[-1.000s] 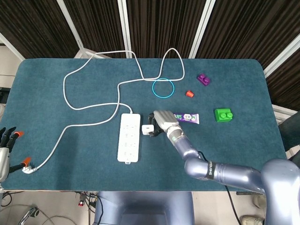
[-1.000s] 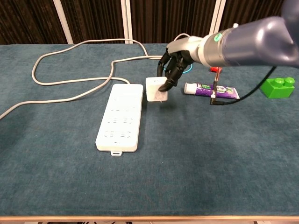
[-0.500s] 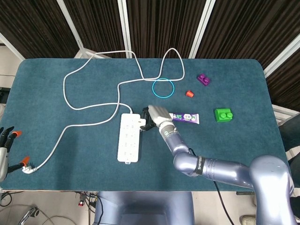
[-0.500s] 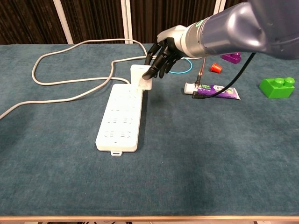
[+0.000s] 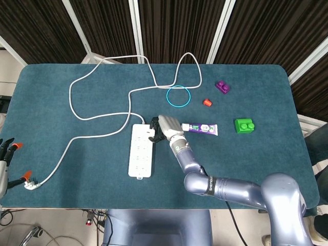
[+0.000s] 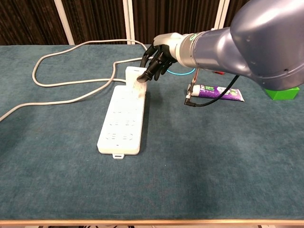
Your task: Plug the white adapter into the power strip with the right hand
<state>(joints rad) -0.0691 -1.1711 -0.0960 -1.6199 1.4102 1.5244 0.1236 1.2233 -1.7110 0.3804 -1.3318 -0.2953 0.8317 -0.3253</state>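
The right hand holds the white adapter in its fingertips, right over the far end of the power strip. The hand hides the adapter's far side. A tube lies just beside. A blue ring sits farther back.

The left hand pokes in at the surface's left edge, fingers apart, holding nothing.

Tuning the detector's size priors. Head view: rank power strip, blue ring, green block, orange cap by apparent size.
1. power strip, by far the largest
2. blue ring, counting the area it encloses
3. green block
4. orange cap, the smallest

All lie flat on one table, so camera distance hardly affects the order.
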